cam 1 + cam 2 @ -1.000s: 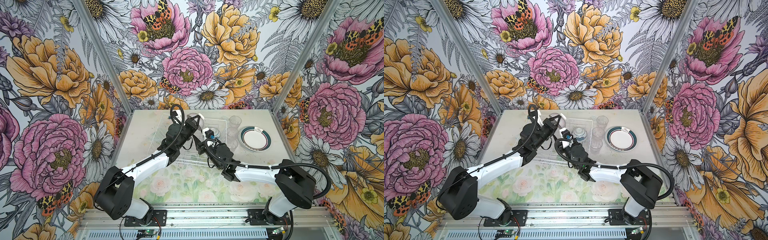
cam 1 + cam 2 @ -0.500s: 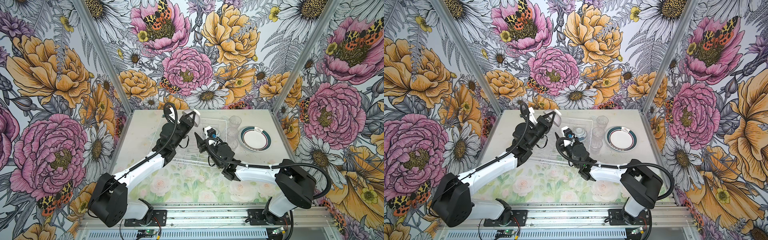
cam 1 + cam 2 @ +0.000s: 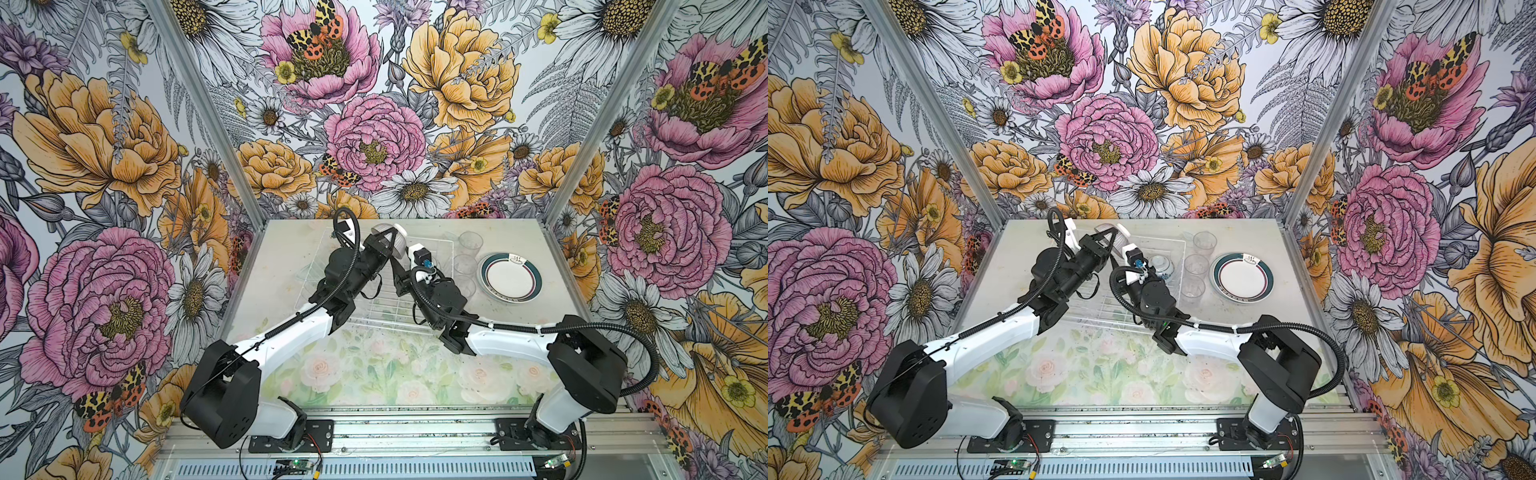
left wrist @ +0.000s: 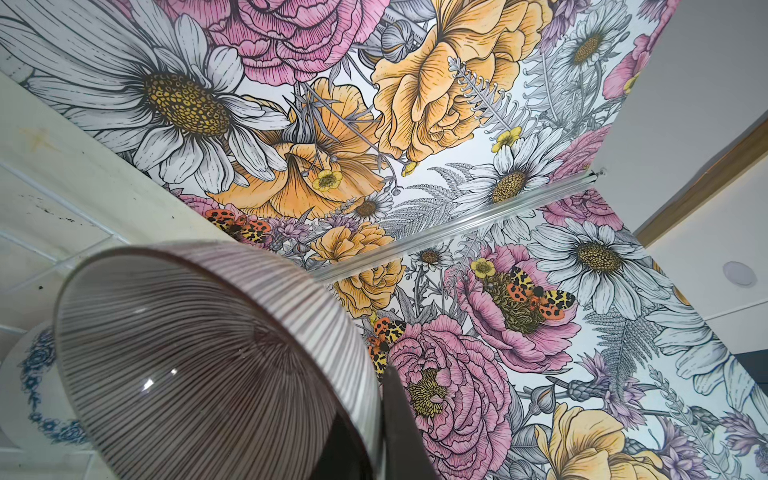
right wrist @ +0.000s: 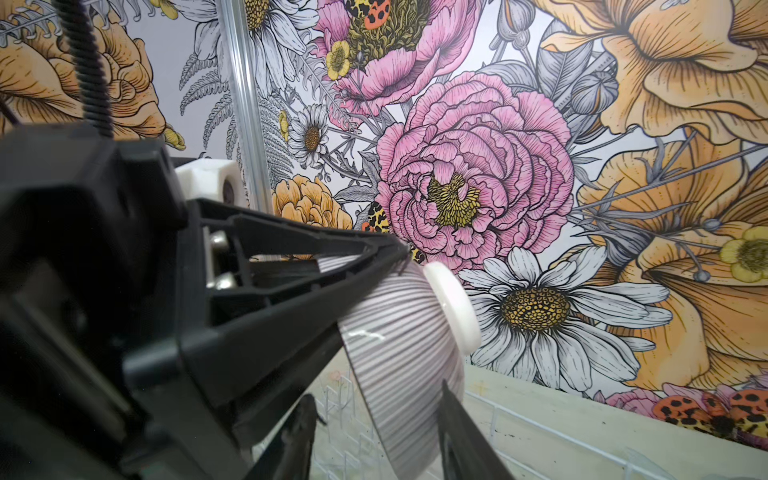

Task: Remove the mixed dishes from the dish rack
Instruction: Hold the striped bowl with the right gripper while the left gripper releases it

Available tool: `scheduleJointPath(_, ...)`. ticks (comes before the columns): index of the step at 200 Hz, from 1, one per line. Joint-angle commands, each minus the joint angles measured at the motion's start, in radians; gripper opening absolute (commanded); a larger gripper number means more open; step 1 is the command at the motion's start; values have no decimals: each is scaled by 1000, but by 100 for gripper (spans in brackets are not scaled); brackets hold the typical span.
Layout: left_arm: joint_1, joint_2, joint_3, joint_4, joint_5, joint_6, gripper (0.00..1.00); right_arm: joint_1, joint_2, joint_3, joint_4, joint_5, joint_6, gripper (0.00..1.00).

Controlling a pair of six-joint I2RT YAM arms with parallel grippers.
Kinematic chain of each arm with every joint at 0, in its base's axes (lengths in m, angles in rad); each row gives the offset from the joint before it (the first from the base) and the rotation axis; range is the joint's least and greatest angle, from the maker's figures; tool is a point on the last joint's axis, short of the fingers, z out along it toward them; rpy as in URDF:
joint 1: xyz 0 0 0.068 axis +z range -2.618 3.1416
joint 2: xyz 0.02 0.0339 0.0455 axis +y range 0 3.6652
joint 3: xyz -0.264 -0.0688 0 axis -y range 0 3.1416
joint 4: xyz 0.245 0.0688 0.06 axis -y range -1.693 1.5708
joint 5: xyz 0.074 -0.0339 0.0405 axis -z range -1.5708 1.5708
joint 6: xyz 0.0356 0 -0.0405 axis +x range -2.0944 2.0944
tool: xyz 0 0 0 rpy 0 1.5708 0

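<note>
My left gripper (image 3: 384, 246) (image 3: 1104, 241) is shut on the rim of the ribbed greyish bowl (image 3: 397, 241) (image 3: 1117, 237), which hangs tilted on its side above the far end of the dish rack (image 3: 376, 308) (image 3: 1113, 309). In the left wrist view one finger (image 4: 399, 424) lies outside the bowl (image 4: 208, 353) and the other inside. My right gripper (image 5: 376, 392) is open, and the bowl's lower rim (image 5: 399, 374) sits between its fingers. A blue-and-white floral bowl (image 3: 1162, 266) (image 4: 37, 374) stands in the rack.
Three clear tumblers (image 3: 470, 243) (image 3: 464, 264) (image 3: 466, 286) stand in a row on the table right of the rack. A teal-and-red-rimmed plate (image 3: 511, 276) (image 3: 1243, 276) lies flat to the right of them. The two arms meet close together over the rack.
The left gripper has kept the bowl raised, shifting it only slightly. The right gripper has edged up toward the bowl, so its fingers now straddle the lower rim.
</note>
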State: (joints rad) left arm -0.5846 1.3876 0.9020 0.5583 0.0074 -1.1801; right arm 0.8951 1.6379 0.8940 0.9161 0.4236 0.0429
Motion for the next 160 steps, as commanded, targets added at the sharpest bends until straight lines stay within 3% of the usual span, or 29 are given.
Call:
scheduleJointPath(1,-23,-8,0,101,23,-10,0,-8,39,51,-9,59,-33,46)
scheduleJointPath(52,-30,-43,-29,104,-14,-9,0,-7,69,74,-2,147,-56,39)
scheduleJointPath(89,-32,-54,-39,100,-74,15,0,-1,94,130,-21,144,-61,31)
scheduleJointPath(118,-35,-54,-40,117,-94,10,0,6,120,174,-22,208,-67,18)
scheduleJointPath(160,-38,-56,-49,119,-90,-1,0,6,136,183,10,238,-57,6)
